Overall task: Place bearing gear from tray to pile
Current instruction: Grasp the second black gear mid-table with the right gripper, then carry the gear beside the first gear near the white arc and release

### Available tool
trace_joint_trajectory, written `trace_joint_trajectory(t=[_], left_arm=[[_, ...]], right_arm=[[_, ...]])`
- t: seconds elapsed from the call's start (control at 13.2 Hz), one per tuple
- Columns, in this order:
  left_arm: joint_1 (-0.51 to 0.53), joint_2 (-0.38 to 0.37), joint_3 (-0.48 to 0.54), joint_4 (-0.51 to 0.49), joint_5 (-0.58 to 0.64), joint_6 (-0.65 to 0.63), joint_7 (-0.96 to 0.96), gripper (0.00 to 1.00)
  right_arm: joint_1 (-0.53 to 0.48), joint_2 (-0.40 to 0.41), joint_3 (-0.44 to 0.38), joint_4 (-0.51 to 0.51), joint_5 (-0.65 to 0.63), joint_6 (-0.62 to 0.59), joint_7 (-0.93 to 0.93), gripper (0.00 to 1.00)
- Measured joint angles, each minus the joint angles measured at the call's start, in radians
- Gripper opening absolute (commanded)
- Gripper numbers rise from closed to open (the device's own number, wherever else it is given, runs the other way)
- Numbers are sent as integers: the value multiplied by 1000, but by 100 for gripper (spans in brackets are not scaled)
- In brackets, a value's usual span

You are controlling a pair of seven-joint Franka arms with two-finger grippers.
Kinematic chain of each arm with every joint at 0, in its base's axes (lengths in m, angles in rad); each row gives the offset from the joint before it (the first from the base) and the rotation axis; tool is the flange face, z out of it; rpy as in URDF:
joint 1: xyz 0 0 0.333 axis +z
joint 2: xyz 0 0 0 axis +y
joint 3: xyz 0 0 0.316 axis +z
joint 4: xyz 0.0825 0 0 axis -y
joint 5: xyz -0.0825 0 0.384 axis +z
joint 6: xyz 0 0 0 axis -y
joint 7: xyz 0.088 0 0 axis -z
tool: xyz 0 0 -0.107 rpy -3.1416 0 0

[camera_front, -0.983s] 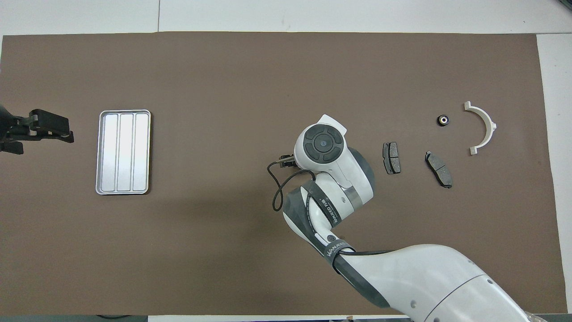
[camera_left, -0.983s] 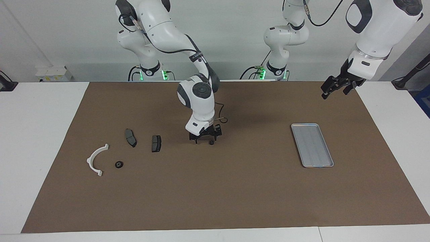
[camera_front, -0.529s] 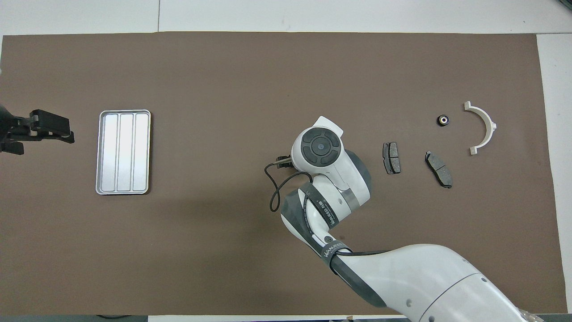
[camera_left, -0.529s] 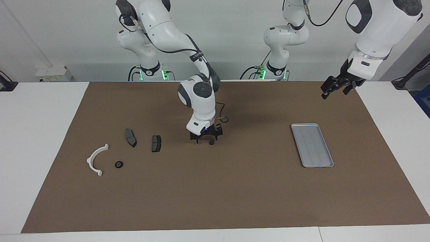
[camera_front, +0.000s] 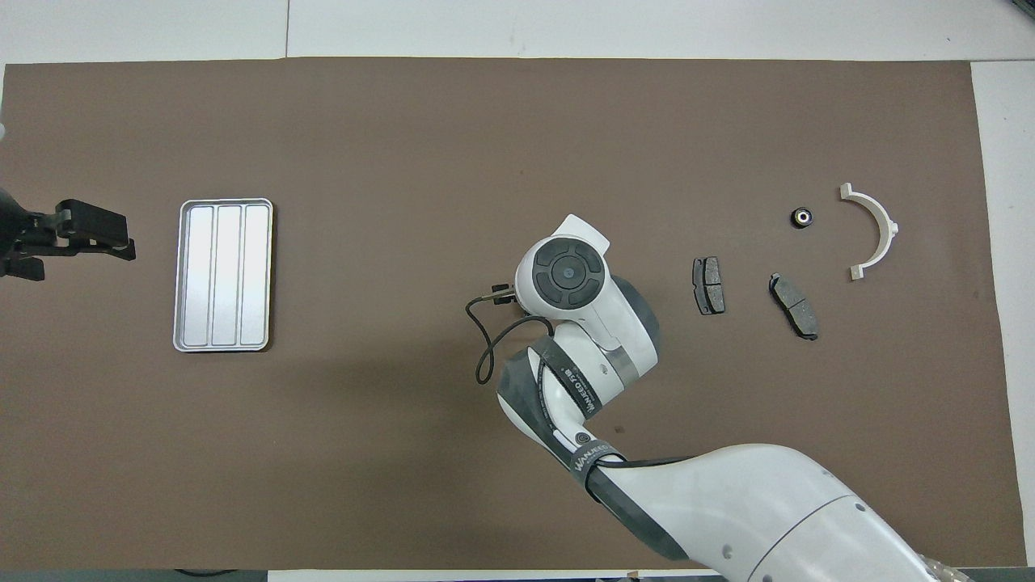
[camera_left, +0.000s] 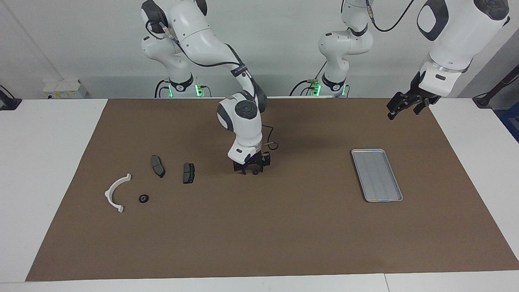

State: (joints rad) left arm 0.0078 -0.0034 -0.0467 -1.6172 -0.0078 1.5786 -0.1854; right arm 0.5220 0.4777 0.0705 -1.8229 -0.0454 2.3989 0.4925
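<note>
while the left gripper [camera_left: 399,107] waits open, the right gripper [camera_left: 252,169] closes on the bearing gear [camera_left: 255,172] on the mat.

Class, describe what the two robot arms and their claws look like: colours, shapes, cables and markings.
Both arms are glossy white with rounded dark grey joint caps. The right arm carries a black band with white lettering and a thin black cable looping beside its wrist. The right claw and left claw are black.

Overhead, the right claw [camera_left: 250,170] hides under its own wrist — unseen.
</note>
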Motion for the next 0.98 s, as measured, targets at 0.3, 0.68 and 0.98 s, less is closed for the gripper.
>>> trace_joint_trajectory(t=[0.3,0.68,0.98], left_arm=[[0,0,0,0,0,0,0,100],[0,0,0,0,0,0,0,100],[0,-1,0,0,0,0,0,100]], right_arm=[[-1,-7,-3,78,0,-124,9,0],[-164,-55,-14,204,0,-283,-214,0],[-384,-61,-17,212,0,-289,-534,0]])
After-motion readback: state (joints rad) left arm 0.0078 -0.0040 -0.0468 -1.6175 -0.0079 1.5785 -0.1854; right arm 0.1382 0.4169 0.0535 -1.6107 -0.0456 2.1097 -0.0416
